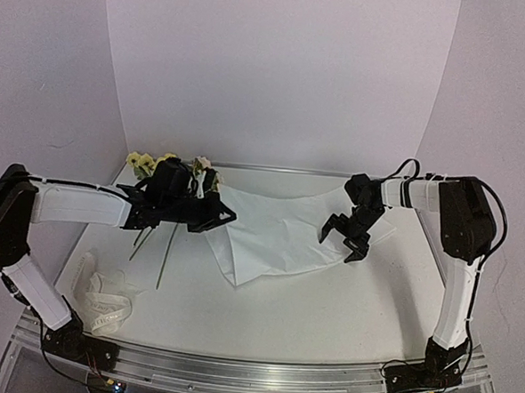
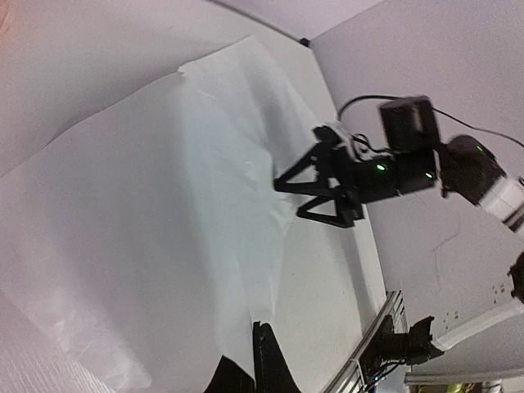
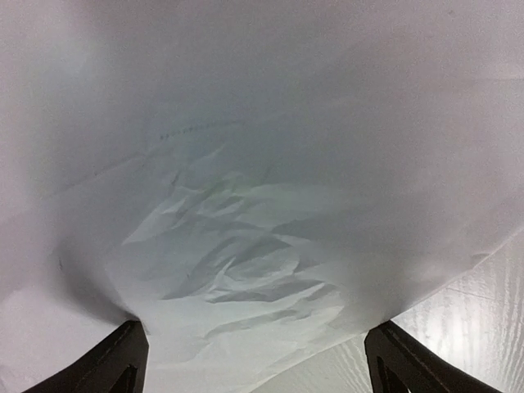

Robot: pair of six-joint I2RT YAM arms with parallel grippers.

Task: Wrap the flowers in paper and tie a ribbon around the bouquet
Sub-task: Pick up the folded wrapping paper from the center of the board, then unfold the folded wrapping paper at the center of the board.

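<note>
Left gripper (image 1: 227, 217): pressed together at 9 o'clock edge of your paper (image 1: 283, 229) | right gripper (image 1: 341, 246): spread at its 3 o'clock edge

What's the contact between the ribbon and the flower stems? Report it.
Apart. The top view shows the ribbon heaped front-left, with bare tabletop between it and the stem ends of the flowers.

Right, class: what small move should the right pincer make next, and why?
Probably lift away from the paper beneath it. The right pincer is opening down at the paper's right side, the left pincer is shut at its left edge, and the flowers lie beside it, so the right pincer is likely letting the paper go.
</note>
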